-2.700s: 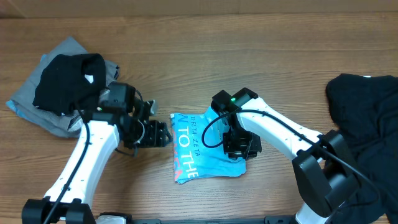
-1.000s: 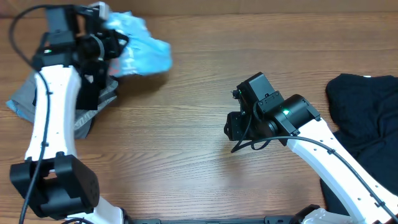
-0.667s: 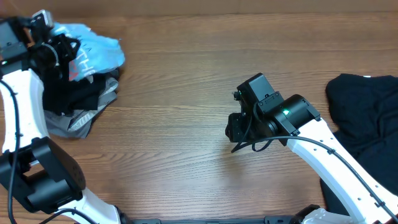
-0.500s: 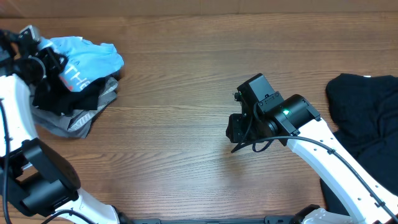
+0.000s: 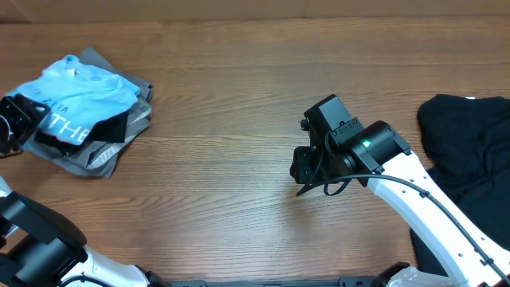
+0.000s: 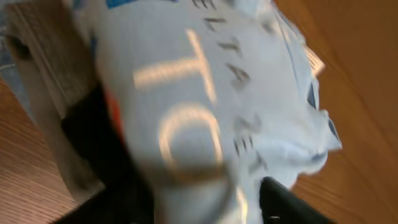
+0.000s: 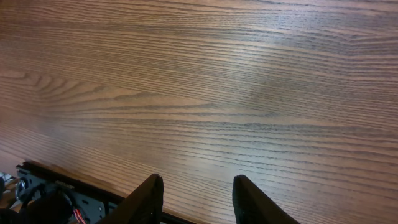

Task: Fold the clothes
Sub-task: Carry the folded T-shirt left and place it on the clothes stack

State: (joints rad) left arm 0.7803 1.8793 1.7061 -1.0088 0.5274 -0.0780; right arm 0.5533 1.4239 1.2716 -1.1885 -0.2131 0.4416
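Note:
A light blue T-shirt [image 5: 84, 94] with white lettering lies bunched on top of a stack, over a black shirt [image 5: 114, 127] and a grey one [image 5: 102, 158], at the table's far left. My left gripper [image 5: 17, 127] is at the stack's left edge. In the left wrist view its dark fingers [image 6: 292, 205] stand wide apart, so it is open, and the blurred blue shirt [image 6: 205, 93] fills the frame between and beyond them. My right gripper [image 5: 303, 169] hovers open over bare wood mid-table, nothing between its fingers [image 7: 149, 199].
A heap of black clothes [image 5: 470, 151] lies at the right edge of the wooden table [image 5: 239, 104]. The table's front edge with a dark rail [image 7: 68, 186] shows just below the right fingers.
The left arm swung the blue shirt from mid-table to the far-left stack and let it down on top, its jaws opening. The right arm rose and has held still since.

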